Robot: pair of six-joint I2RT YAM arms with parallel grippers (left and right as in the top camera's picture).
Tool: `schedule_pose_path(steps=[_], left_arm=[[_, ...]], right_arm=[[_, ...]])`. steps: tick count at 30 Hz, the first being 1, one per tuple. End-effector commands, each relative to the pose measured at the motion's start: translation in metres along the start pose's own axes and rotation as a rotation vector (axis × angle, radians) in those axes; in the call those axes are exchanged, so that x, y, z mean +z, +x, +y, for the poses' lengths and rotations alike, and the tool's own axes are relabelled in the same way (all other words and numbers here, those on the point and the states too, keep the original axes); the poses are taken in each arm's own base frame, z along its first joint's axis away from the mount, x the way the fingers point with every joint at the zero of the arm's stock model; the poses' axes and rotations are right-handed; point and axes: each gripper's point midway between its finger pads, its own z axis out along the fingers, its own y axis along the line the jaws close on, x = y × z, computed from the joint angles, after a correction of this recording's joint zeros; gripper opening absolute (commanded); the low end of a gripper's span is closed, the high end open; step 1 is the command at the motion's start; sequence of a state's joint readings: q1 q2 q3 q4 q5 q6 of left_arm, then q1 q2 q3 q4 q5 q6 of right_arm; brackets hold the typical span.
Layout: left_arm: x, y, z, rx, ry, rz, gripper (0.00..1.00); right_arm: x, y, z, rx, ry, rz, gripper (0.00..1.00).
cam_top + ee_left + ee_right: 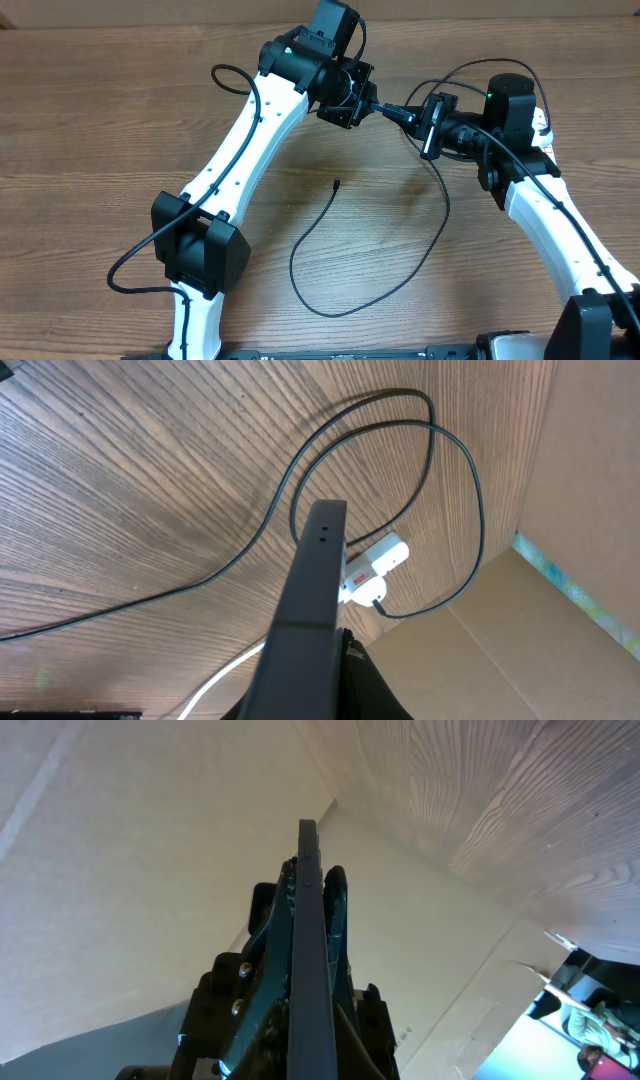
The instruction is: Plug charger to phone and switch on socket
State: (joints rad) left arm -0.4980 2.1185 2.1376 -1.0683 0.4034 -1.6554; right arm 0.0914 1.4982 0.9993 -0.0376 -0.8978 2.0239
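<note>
The phone (432, 135) is held edge-on above the table at the back, between both grippers. My left gripper (368, 105) grips it from the left and my right gripper (447, 128) from the right. In the left wrist view the phone (312, 600) is a dark slab rising from my jaws (340, 695). In the right wrist view the phone (310, 940) runs up from my jaws (318, 1065), with the left gripper (255, 985) behind it. The charger cable (330, 312) loops on the table, its connector tip (336, 183) lying free. The socket (382, 555), white with red switches, has the black plug (378, 601) in it. The socket is partly hidden in the overhead view.
A cardboard wall (560, 480) stands close behind the socket. The socket's white cord (215, 680) runs along the wooden table (100, 150). The charger cable (455, 455) makes loops beside the socket. Both arms' own black wires hang near the grippers.
</note>
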Motion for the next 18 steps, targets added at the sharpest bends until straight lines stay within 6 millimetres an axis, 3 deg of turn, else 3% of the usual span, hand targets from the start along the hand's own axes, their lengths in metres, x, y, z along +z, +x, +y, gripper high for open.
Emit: schedule_pose_path(steps=[1, 13, 18], left_arm=[[-0.0096, 0.0042, 0.0026, 0.043, -0.006, -0.016, 0.04], [-0.0096, 0.0042, 0.0026, 0.043, -0.006, -0.016, 0.04], [-0.0097, 0.0038, 0.0025, 0.043, -0.006, -0.017, 0.04]], right_arm=[[-0.0017, 0.0163, 0.0103, 0.086, -0.016, 0.041, 0.11], [-0.0017, 0.0163, 0.0103, 0.086, -0.016, 0.040, 0.16], [-0.0017, 0.0162, 0.0103, 0.086, -0.016, 0.040, 0.25]])
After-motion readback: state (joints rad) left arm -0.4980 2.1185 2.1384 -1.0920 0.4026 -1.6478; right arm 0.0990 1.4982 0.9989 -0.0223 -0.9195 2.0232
